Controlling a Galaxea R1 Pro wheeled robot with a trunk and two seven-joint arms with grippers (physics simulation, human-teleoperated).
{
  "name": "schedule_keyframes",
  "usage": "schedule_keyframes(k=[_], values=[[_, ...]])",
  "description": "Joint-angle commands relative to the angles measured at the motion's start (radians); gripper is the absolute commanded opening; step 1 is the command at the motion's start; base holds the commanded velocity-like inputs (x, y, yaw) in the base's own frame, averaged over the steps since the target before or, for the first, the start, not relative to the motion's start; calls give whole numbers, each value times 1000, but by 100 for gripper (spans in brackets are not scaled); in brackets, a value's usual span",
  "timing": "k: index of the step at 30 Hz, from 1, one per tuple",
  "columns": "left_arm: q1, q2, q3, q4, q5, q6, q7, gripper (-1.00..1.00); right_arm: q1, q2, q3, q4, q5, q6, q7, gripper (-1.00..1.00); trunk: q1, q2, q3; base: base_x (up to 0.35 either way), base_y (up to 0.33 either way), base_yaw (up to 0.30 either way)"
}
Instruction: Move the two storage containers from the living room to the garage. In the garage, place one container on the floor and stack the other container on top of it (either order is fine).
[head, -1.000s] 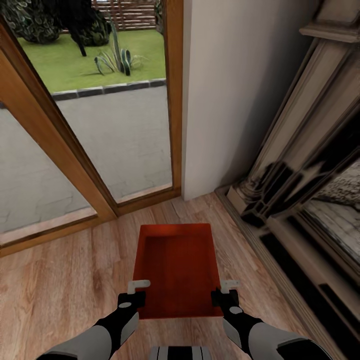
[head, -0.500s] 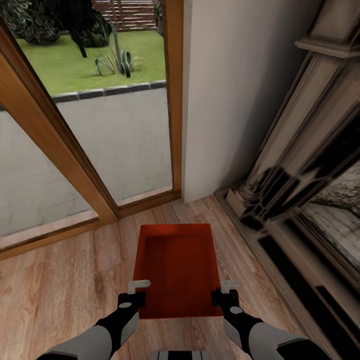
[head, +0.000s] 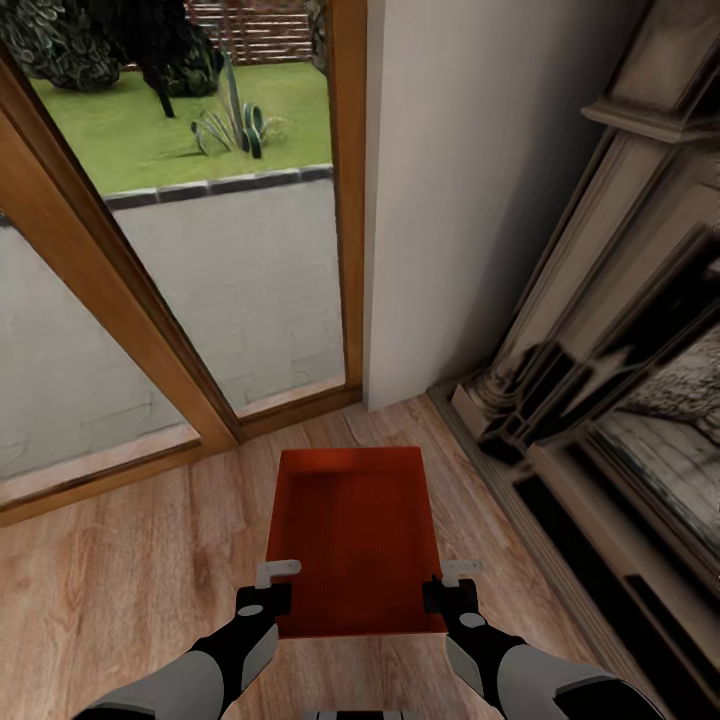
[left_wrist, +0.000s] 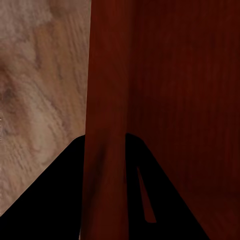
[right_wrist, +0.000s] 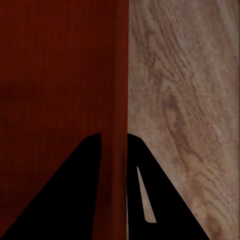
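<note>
You have one orange-red storage container, open-topped, empty and level, over the light wood plank floor, its side walls pinched by both end effectors.

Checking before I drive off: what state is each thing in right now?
storage container: empty, upright, gripped by both side walls.
left hand: shut on the container's left wall.
right hand: shut on the container's right wall.
glass door: closed.
</note>
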Motion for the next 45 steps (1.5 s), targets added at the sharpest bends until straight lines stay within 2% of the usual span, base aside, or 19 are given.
schedule_keyframes(k=[1, 45], values=[[0, 5, 7, 0, 3, -3, 11, -100, -1, 0, -22, 1, -9, -4, -7, -100, -4, 7, 3, 0, 0, 0], [0, 5, 7, -1, 3, -3, 10, -100, -1, 2, -22, 1, -9, -8, -7, -100, -173, 315, 141, 0, 0, 0]])
